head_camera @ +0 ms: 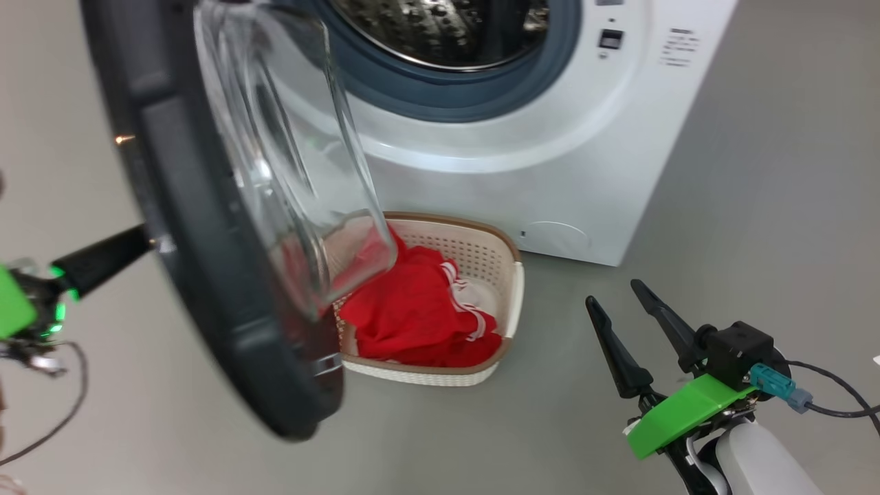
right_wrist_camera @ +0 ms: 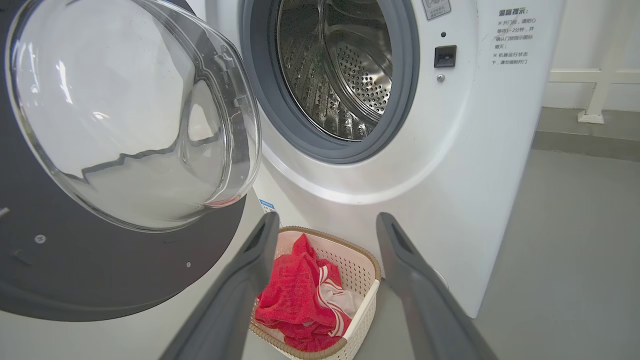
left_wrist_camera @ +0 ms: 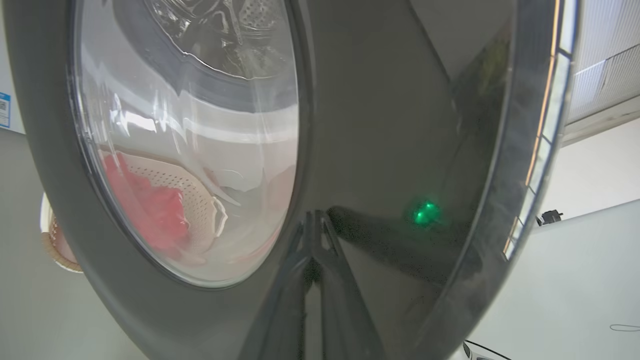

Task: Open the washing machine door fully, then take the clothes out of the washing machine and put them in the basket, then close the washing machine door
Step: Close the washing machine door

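The washing machine (head_camera: 515, 172) stands with its door (head_camera: 192, 240) swung out to the left, glass bowl facing the drum (head_camera: 447, 27). Nothing shows in the visible part of the steel drum (right_wrist_camera: 340, 75). The red clothes (head_camera: 412, 309) lie in the basket (head_camera: 510, 256) on the floor below the opening. My left gripper (head_camera: 148, 240) is shut, its tips against the door's glossy black outer face (left_wrist_camera: 390, 125); the left wrist view has the left gripper (left_wrist_camera: 314, 267) meeting its own reflection. My right gripper (head_camera: 613, 292) hangs open and holds nothing, right of the basket. From the right wrist, the right gripper (right_wrist_camera: 327, 222) frames the clothes (right_wrist_camera: 295, 295) and basket (right_wrist_camera: 370, 267).
Grey floor (head_camera: 756, 206) spreads to the right of the machine. A small round flap (head_camera: 557, 237) sits low on the front. A dark cable (head_camera: 69, 399) loops at the left edge. A white rail (right_wrist_camera: 600, 75) runs along the wall behind.
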### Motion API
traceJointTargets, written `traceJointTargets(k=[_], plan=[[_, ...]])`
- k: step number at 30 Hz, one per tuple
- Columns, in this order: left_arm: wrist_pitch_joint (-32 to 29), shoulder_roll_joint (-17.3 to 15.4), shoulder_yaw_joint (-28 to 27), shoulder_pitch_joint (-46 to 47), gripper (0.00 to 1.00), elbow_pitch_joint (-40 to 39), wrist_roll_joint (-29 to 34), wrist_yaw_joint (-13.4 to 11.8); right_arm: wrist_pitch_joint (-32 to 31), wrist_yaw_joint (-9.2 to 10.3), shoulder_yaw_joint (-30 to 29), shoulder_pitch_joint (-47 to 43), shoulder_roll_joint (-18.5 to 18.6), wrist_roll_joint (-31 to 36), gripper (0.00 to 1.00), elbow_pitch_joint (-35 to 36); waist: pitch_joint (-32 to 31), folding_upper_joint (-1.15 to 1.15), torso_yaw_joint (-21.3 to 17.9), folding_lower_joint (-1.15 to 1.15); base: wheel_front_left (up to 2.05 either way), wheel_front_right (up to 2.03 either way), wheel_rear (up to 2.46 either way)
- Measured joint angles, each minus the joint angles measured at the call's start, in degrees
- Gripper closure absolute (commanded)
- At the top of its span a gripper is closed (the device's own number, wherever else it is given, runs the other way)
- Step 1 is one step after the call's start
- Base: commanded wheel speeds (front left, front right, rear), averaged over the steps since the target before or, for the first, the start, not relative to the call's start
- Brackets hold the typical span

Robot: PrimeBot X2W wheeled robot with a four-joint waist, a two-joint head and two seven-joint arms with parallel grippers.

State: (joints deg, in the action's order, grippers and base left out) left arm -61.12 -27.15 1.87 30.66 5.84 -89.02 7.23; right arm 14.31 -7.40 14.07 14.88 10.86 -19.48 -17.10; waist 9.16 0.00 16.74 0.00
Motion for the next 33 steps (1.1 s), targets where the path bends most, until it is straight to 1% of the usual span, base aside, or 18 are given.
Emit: traceJointTargets(k=[5,7,15,25,33], plan=[[1.32,2.71,1.76,0.55,1.00,-2.31,0.18,0.00,0.00,0.00,-0.46,-0.84,-0.52,0.27,0.00,0.45,0.33,0.00,-2.70,0.00,0.00,0.00,0.00],[2.42,3.83,2.34,1.65,1.00,-2.49,0.76,0.00,0.00,0.00,-1.00,-0.81,-1.01,0.36,0.00,0.84,0.72,0.00,-4.51,0.00,0.00,0.00,0.00],[5.52,5.66,3.05,5.65,1.00,0.01,2.09,0.00,0.00,0.00,-2.08,-0.77,-2.12,1.29,0.00,1.64,2.05,0.00,-9.95,0.00,0.00,0.00,0.00],[9.39,5.78,2.61,12.42,1.00,5.01,4.50,0.00,0.01,0.00,-3.72,0.46,-3.98,1.38,0.00,2.69,5.02,0.00,-16.65,0.00,0.00,0.00,0.00],[13.06,5.69,1.52,18.62,1.00,9.82,5.42,0.00,0.01,0.00,-4.30,2.45,-5.46,1.77,0.00,3.35,8.40,0.00,-20.98,0.00,0.00,0.00,0.00]])
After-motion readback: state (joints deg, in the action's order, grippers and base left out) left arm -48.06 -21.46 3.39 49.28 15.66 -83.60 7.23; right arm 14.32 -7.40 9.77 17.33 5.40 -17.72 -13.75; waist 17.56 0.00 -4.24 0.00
